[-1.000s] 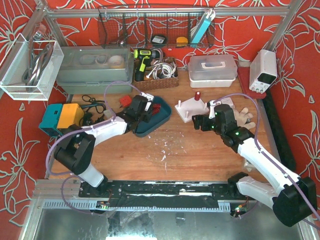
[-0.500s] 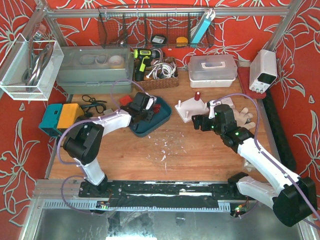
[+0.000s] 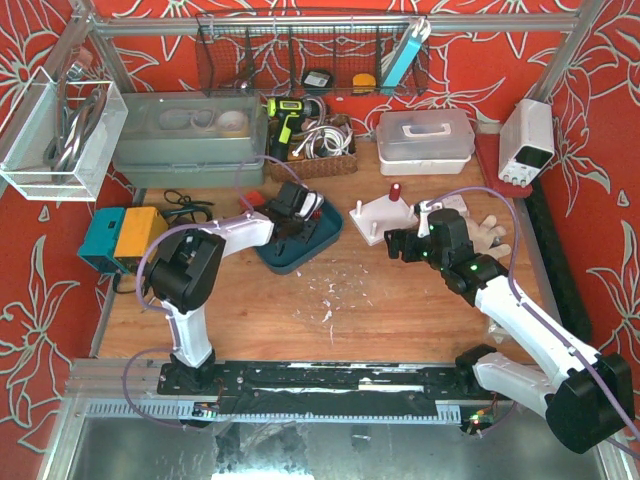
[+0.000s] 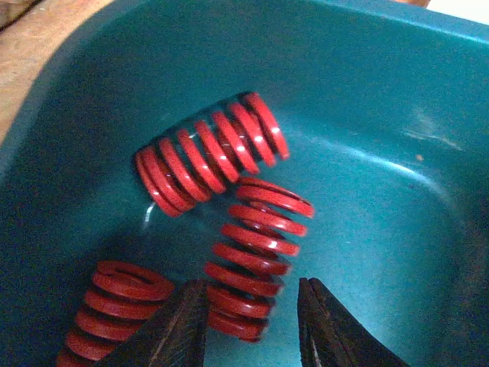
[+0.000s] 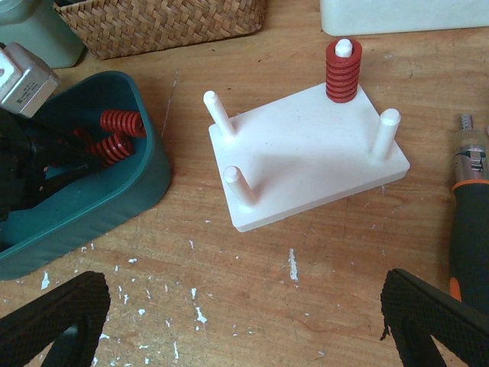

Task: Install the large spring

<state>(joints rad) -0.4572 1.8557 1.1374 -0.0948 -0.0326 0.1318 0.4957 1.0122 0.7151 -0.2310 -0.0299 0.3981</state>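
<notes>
Three red springs lie in a teal tray (image 4: 382,153): one across the back (image 4: 210,153), one in the middle (image 4: 256,256), one at the lower left (image 4: 122,310). My left gripper (image 4: 248,336) is open and down in the tray, its jaws either side of the middle spring's near end; the left finger touches it and the right finger stands apart. The tray (image 3: 285,262) is left of centre in the top view. A white four-peg board (image 5: 306,157) has one red spring (image 5: 341,73) on its far peg. My right gripper (image 5: 244,329) is wide open and empty over the table, just short of the board.
A wicker basket (image 3: 310,150), a white lidded box (image 3: 425,140) and a grey bin (image 3: 190,140) line the back. A power supply (image 3: 527,140) stands at the right. An orange-black screwdriver (image 5: 470,206) lies right of the board. A teal-yellow box (image 3: 125,235) sits at the left.
My left arm has swung right and forward, bringing its gripper deeper into the teal tray among the springs. The right arm has not moved.
</notes>
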